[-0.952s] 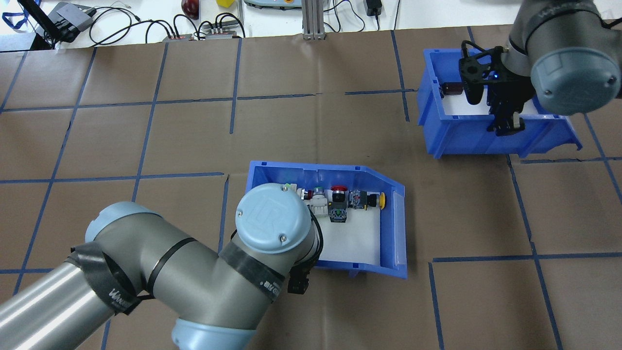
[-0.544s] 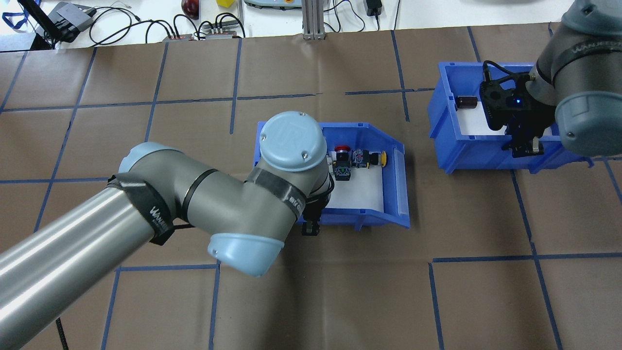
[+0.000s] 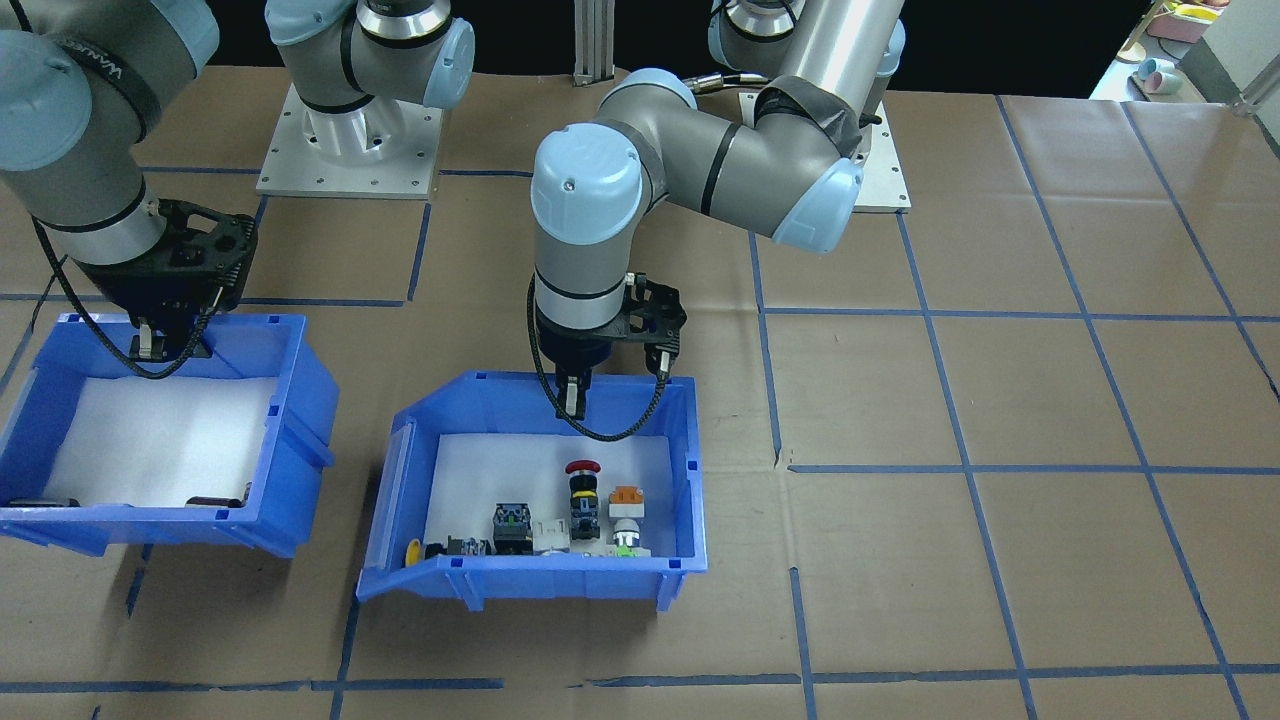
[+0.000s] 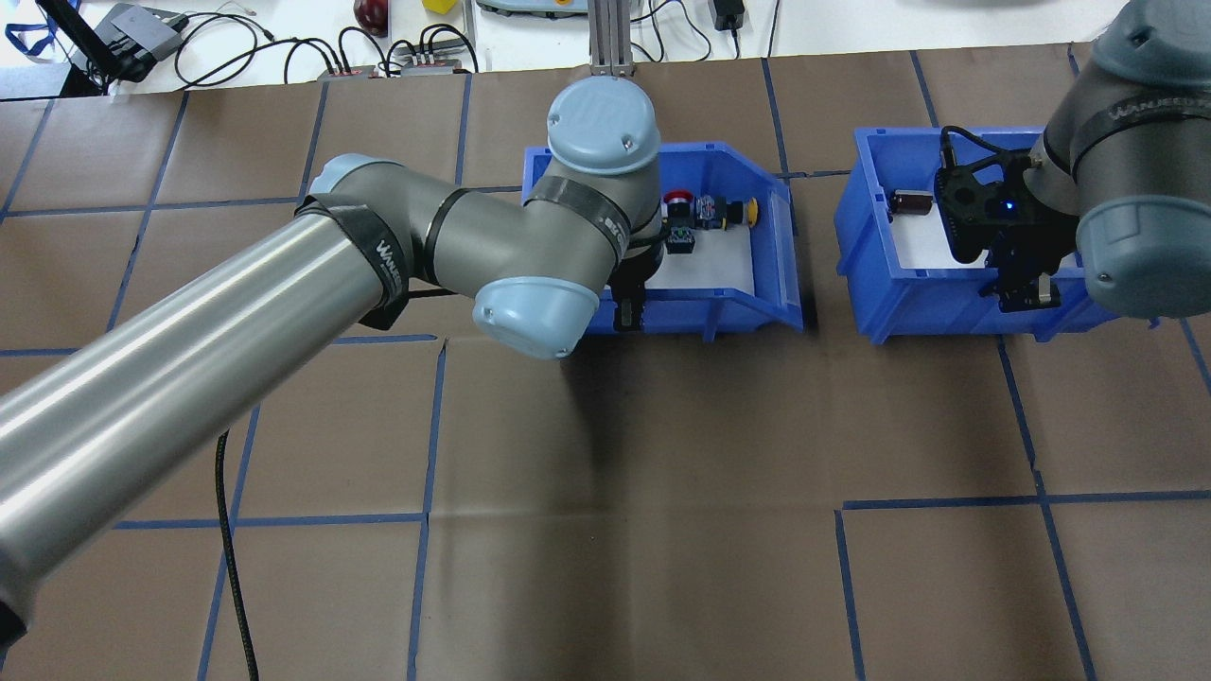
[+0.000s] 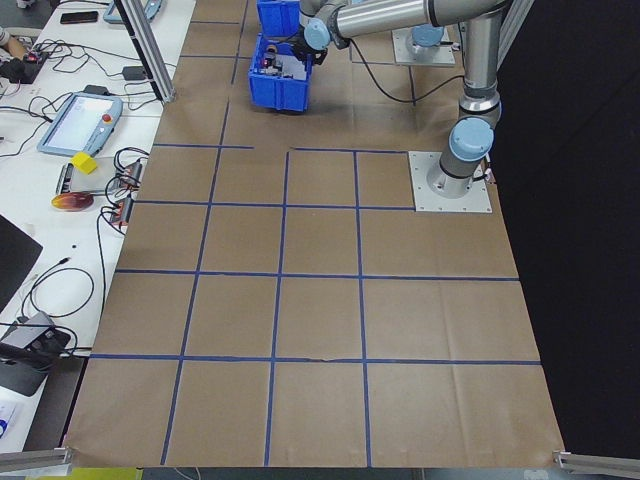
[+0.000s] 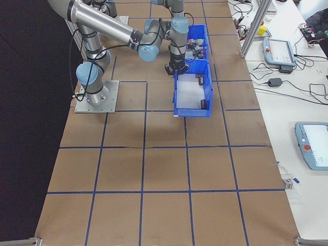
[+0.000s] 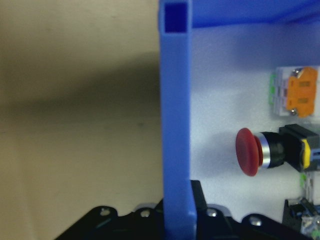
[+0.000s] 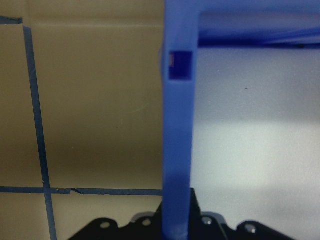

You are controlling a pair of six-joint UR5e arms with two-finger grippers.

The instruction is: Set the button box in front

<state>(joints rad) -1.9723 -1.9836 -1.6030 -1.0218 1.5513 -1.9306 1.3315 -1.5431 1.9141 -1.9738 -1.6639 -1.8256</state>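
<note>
The button box point(image 4: 728, 298) is a blue open-top bin with a white liner, standing far across the table beside the other bin. Along its far wall lie a red mushroom button point(image 3: 582, 467), an orange switch point(image 7: 300, 92) and a yellow one point(image 3: 412, 552). My left gripper point(image 3: 572, 400) is shut on the box's robot-side wall point(image 7: 175, 125), one finger inside and one outside. My right gripper point(image 4: 1026, 293) is shut on the wall point(image 8: 177, 150) of the second blue bin point(image 3: 290, 420). I cannot tell whether either bin touches the table.
The second bin holds dark cylinders point(image 4: 910, 200) on its liner. Beyond the paper-covered table's far edge are cables and small boxes point(image 4: 416, 61) and an aluminium post point(image 4: 610, 43). The arms' base plates point(image 3: 340, 150) sit at the robot's side.
My left arm has carried the button box away from the robot, from mid-table toward the far edge. The right arm shifted its bin slightly rightward, then held still.
</note>
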